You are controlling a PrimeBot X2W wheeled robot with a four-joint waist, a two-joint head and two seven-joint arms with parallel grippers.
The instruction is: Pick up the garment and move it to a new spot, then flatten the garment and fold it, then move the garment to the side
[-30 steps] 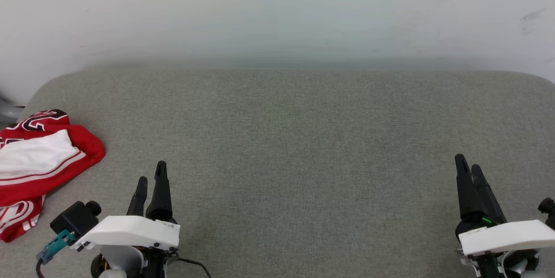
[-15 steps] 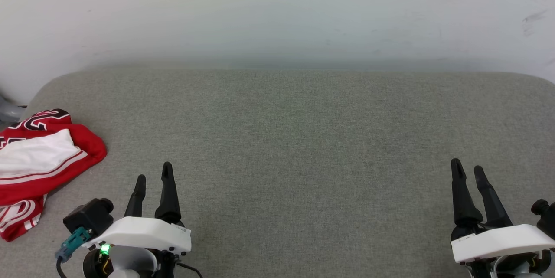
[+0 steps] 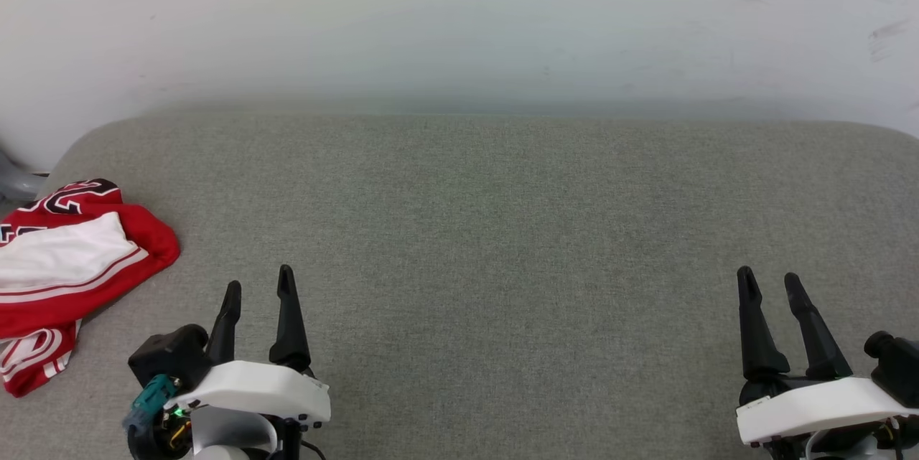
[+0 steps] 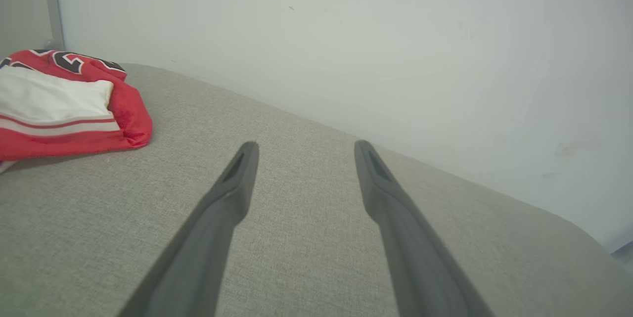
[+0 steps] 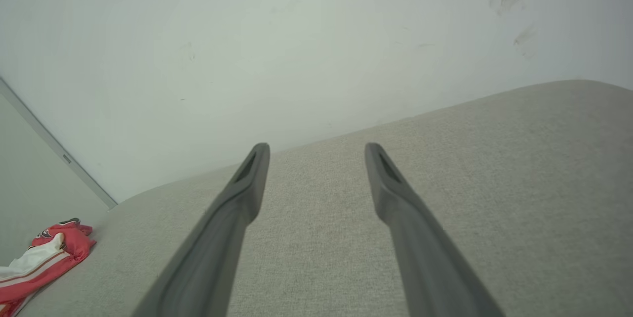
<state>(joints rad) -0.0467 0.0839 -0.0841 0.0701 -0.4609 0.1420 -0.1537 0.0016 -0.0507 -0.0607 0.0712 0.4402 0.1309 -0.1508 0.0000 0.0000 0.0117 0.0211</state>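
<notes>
The garment [image 3: 64, 273], a red jersey with a white sleeve, striped trim and black lettering, lies crumpled at the far left edge of the grey padded surface [image 3: 502, 230]. The left wrist view has the garment [image 4: 64, 104] at its upper left, and the right wrist view has the garment [image 5: 44, 257] small at its lower left. My left gripper [image 3: 258, 284] is open at the lower left, to the right of the garment and apart from it, with nothing between its fingers [image 4: 232, 183]. My right gripper [image 3: 767, 280] stands open and empty at the lower right.
A white wall [image 3: 459, 22] rises directly behind the padded surface. The surface's rounded corners lie at the back left and back right. A grey pole [image 3: 11, 184] shows at the left edge behind the garment.
Both grippers have turned on their wrists, so their fingers now show side by side, and they have shifted slightly toward each other. The garment has not moved.
</notes>
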